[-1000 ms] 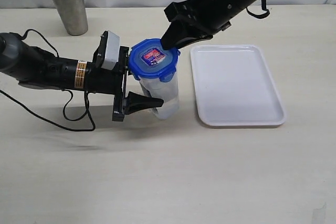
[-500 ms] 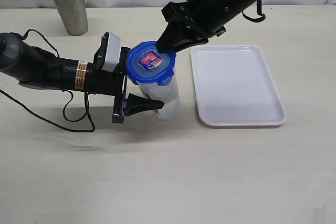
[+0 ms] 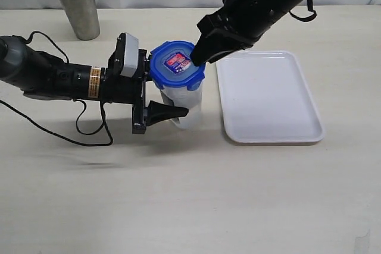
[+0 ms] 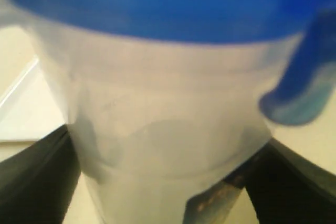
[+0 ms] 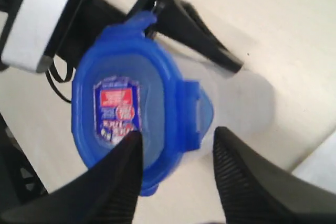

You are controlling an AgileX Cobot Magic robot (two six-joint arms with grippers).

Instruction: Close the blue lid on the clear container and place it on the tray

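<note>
The clear container [image 3: 189,104] is held slightly tilted above the table, and my left gripper [image 3: 171,91] is shut on its body from the left. Up close, the container [image 4: 168,129] fills the left wrist view between both dark fingers [image 4: 37,182]. The blue lid [image 3: 177,65] with its red-and-blue sticker sits on top; at least one flap [image 5: 202,111] sticks out unlatched. My right gripper [image 3: 198,59] is open at the lid's right edge. In the right wrist view, one finger [image 5: 123,171] lies over the lid [image 5: 121,103] and the other is just outside the flap.
The white tray [image 3: 268,96] lies just right of the container, with nothing on it. A tapered steel cup [image 3: 77,4] stands at the back left. The left arm's black cable [image 3: 89,129] loops on the table in front of that arm.
The right gripper has shifted right and slightly up along the lid's edge. The lid and container top moved a little to the right, and the left arm followed.
</note>
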